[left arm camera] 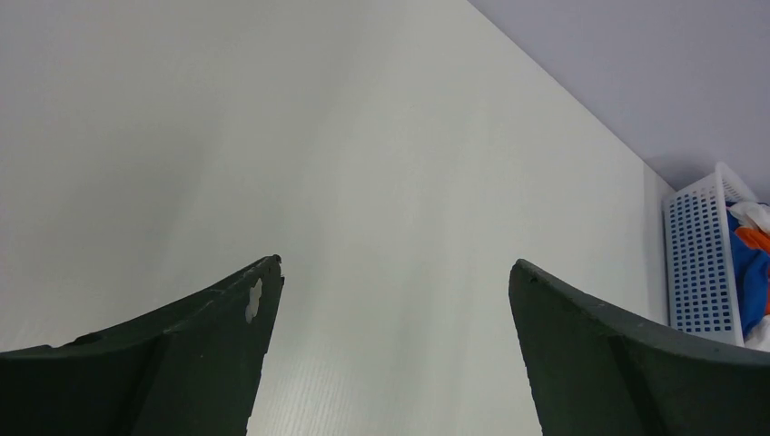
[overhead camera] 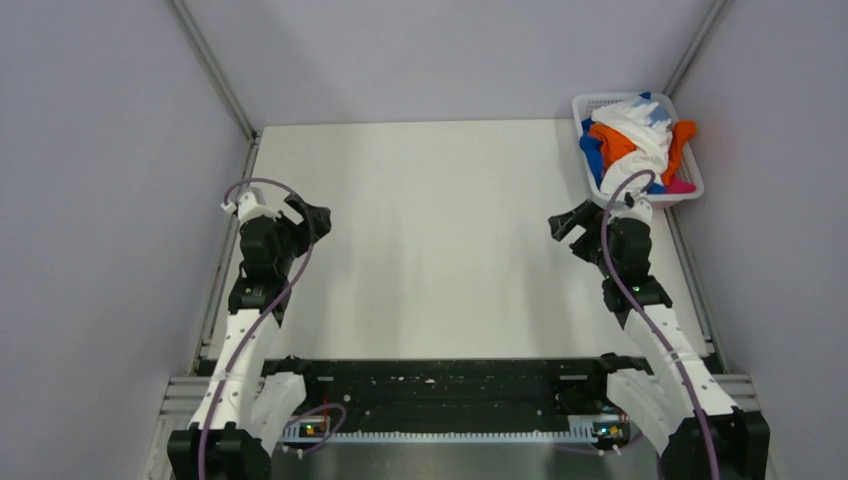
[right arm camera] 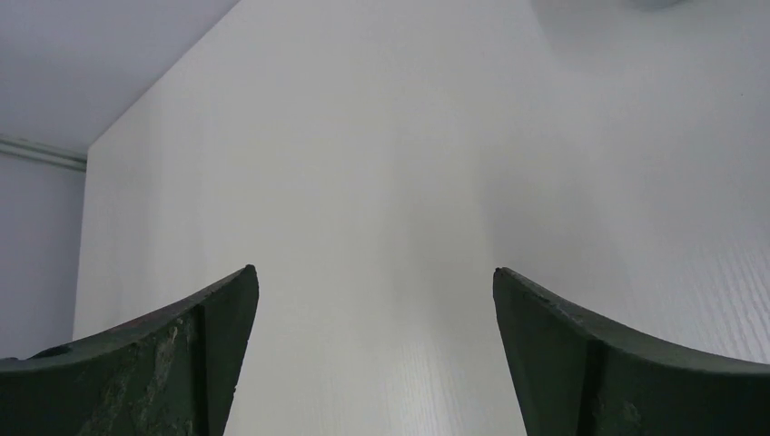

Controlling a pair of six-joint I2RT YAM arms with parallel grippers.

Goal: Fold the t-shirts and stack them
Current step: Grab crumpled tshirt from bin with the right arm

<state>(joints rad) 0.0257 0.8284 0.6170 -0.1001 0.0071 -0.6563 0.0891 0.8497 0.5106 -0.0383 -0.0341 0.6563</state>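
Holdings, view by view

Top: t-shirts point(overhead camera: 640, 140) heaped in the white basket point(overhead camera: 605, 98) at the worktop's point(overhead camera: 440, 250) far right corner. My left gripper point(overhead camera: 315, 215) is near the left edge, my right gripper point(overhead camera: 565, 222) near the right edge, just short of the basket.
Left wrist: my jaws wide apart above the worktop.
Right wrist: jaws likewise wide

Left arm point(overhead camera: 248, 318) bent upward over left edge of table point(overhead camera: 440, 200); left gripper point(overhead camera: 312, 218) faces table centre, jaws spread wide. Right arm point(overhead camera: 655, 325) mirrored over table's right edge; right gripper point(overhead camera: 566, 222) likewise agape.
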